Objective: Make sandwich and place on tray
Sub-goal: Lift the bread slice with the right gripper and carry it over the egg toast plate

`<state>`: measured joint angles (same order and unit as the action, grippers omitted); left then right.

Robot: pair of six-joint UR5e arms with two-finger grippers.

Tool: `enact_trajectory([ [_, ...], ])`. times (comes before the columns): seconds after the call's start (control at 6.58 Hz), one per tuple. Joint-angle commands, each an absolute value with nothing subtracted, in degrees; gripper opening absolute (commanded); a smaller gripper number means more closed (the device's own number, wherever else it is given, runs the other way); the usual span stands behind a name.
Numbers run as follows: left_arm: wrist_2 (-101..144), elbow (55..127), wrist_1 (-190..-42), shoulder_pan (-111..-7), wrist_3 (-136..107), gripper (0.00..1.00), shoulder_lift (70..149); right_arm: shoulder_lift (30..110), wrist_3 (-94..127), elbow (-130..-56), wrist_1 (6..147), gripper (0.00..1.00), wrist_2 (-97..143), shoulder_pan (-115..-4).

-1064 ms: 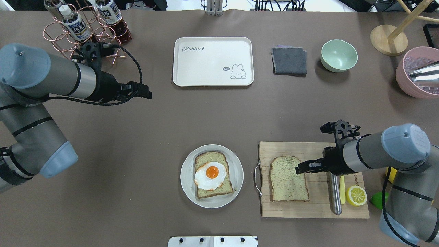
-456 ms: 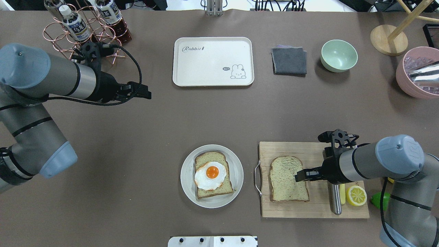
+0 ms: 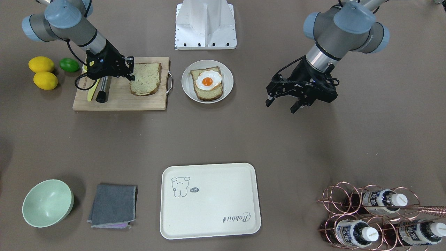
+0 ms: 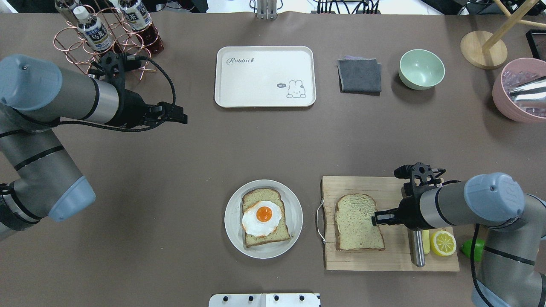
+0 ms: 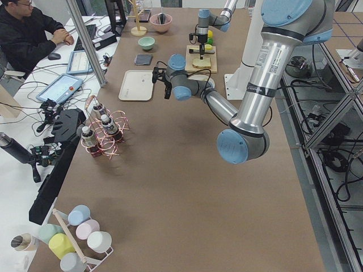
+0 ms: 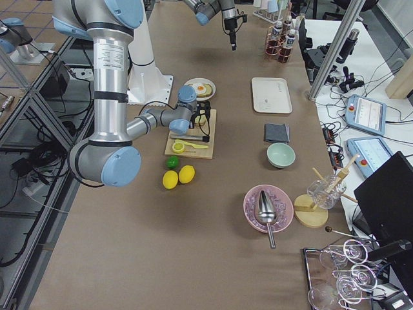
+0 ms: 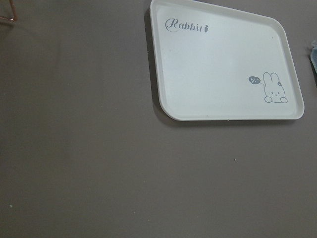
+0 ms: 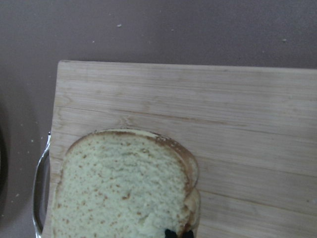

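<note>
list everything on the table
tray: 1, cream, far centre
plate: 1, grey, near centre
cutting board: 1, wooden, near right
bread slices: 2, tan, plate and cutting board
fried egg: 1, white-orange, plate's slice
lemons: 2, yellow, beside board
lime: 1, green, beside lemons
cloth: 1, grey, beside tray
bowl: 1, green, beside cloth
bottle rack: 1, copper, far left
left gripper: 1, black, open, midair
right gripper: 1, black, at board's slice

The worktop is a dull taupe brown. The tray is cream, with a grey line-drawn rabbit and grey script. The bread slices are speckled tan with brown crusts. The egg is white with an orange yolk. There's a pale grey plate, a mint-green bowl and a charcoal cloth.
</note>
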<state>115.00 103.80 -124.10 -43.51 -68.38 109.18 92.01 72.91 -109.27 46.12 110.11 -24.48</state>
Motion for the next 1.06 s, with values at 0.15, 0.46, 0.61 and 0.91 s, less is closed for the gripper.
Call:
enact_trajectory([
  [0.15,115.22,103.80,-124.10,-43.59,-68.29,0.98,109.16,92.20,75.32,-111.96,45.27,0.00,109.76,-25.21],
  [0.46,115.31,103.80,-124.10,-43.59,-68.29,0.98,109.16,91.76,75.76,-113.12,42.90,0.00,113.63,-27.59],
  [0.61,115.31,103.71,-124.10,-43.68,-68.29,0.98,109.16,91.58,76.72,-113.03,39.06,0.00,114.08,-27.95],
  [0.91,115.49,103.10,-124.19,-44.03,-68.20,0.97,109.07,84.25,81.46,-111.11,39.53,0.00,114.00,-27.60],
])
